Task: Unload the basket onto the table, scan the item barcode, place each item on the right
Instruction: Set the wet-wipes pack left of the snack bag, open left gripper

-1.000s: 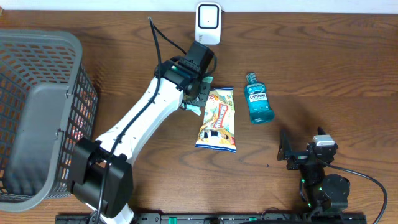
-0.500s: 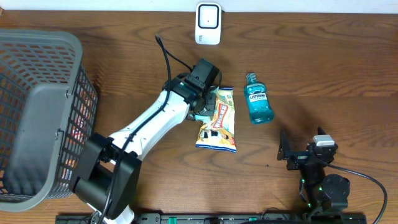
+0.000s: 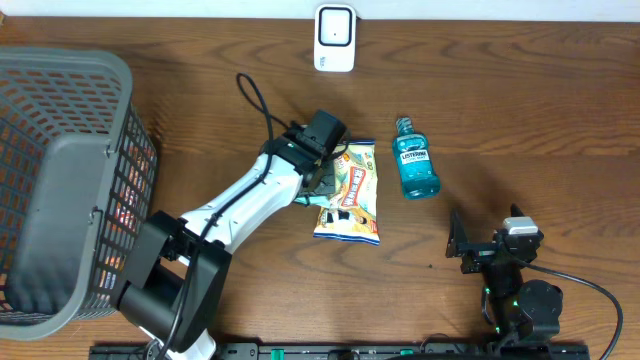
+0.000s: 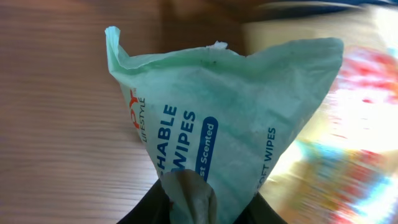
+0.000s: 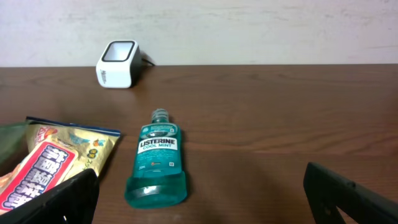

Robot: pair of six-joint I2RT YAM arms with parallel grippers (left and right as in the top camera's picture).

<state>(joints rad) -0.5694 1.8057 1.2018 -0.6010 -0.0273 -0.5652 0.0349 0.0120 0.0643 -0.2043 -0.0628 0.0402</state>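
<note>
Gripping wipes pack (image 4: 242,118), left tool (image 3: 318,172) drew back from scanner (image 3: 334,37); scan judged unconfirmed. Right tool (image 5: 205,193) gaped empty.

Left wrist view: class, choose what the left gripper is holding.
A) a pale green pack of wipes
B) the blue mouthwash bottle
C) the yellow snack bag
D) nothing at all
A: in the left wrist view the pack of wipes is pinched around its middle in the left gripper. The mouthwash bottle and the snack bag lie loose, ungripped.
</note>
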